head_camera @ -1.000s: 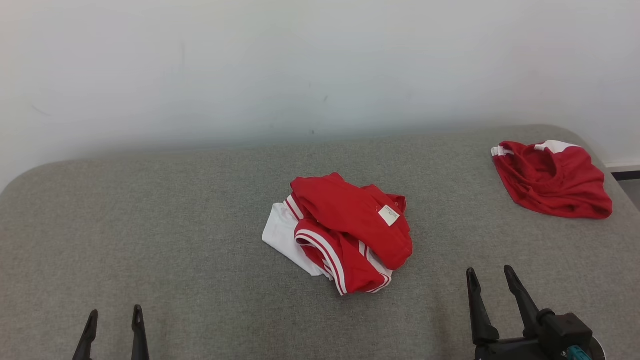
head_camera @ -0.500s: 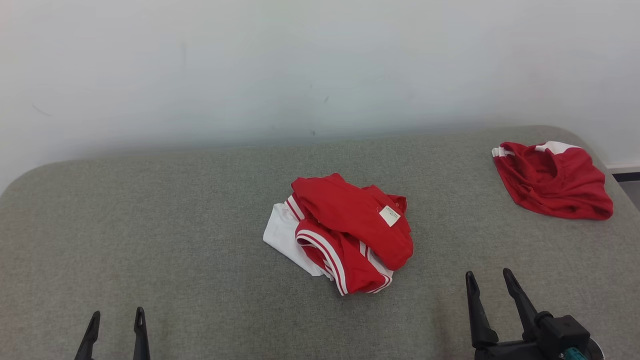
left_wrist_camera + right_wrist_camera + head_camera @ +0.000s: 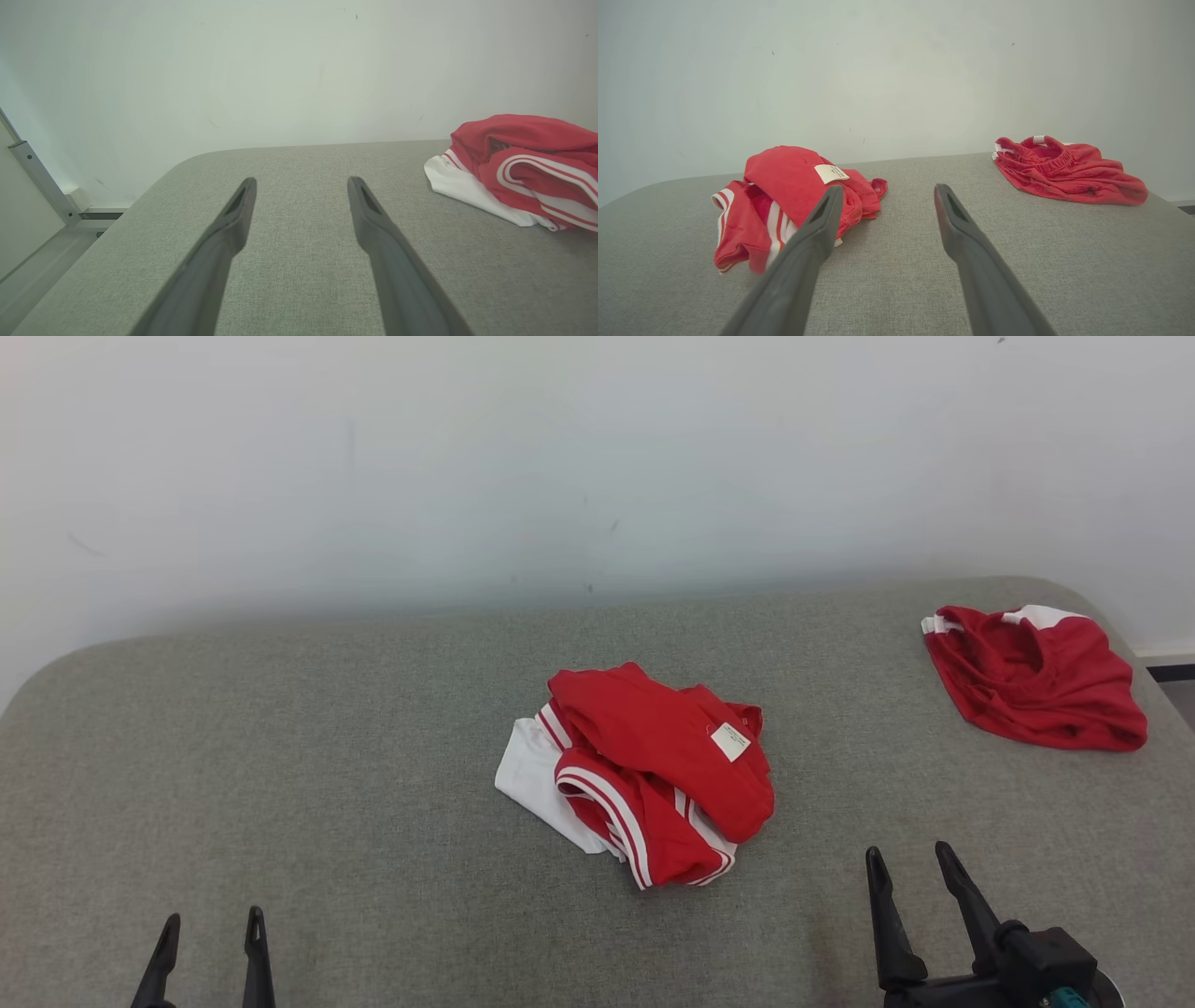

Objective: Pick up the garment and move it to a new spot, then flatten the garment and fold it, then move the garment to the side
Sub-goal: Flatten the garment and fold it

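A crumpled red and white garment [image 3: 644, 770] with a small white label lies bunched in the middle of the grey padded table [image 3: 327, 756]. It also shows at the right edge of the left wrist view [image 3: 518, 172] and left of centre in the right wrist view [image 3: 784, 200]. My left gripper [image 3: 210, 929] stands open at the lower left, well short of the garment, with nothing between its fingers [image 3: 236, 219]. My right gripper [image 3: 907, 861] is open at the lower right, in front of and right of the garment, its fingers [image 3: 822, 224] empty.
A second red garment [image 3: 1032, 677] with white trim and an elastic waistband lies crumpled at the table's far right corner [image 3: 1064, 170]. A pale wall [image 3: 560, 457] runs behind the table. A strip of floor and a metal frame [image 3: 39, 182] lie beyond the table's left edge.
The whole head picture has shifted slightly downward, so the camera moved. My right gripper sits a little lower in the view; the garments lie as before.
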